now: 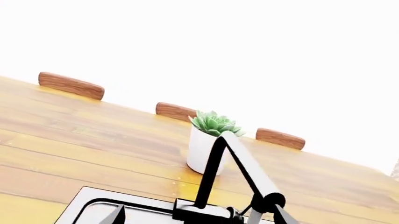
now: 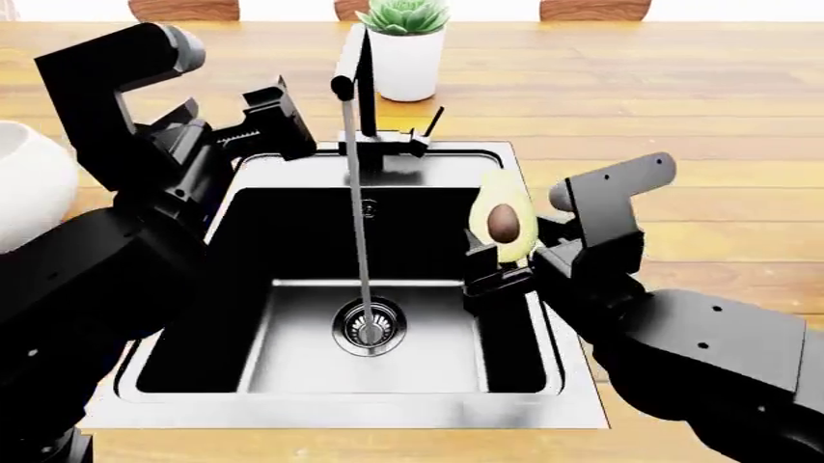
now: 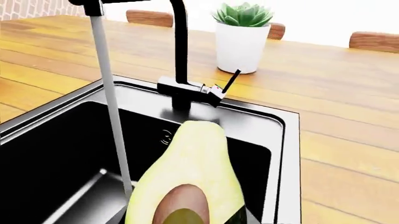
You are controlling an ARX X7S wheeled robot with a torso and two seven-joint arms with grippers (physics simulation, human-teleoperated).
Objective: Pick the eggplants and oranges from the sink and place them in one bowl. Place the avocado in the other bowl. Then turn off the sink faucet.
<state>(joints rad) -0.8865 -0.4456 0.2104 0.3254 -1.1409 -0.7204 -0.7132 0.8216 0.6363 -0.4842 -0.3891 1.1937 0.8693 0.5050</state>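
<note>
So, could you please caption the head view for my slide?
Right gripper lifts the avocado above the sink while the faucet runs.

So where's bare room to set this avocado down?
Bare wood lies right of the sink rim, beyond the right gripper holding the avocado. The counter between plant pot and faucet is bare; the left arm fills the sink's left.

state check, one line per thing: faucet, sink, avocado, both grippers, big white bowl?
tall black arched faucet: running, stream reaching the drain
steel-rimmed sink: no fruit visible inside
halved green avocado: lifted, upright, above the sink's right side
right gripper: shut on avocado
left gripper: holds nothing; jaws unclear
large plain white bowl: contents hidden
</note>
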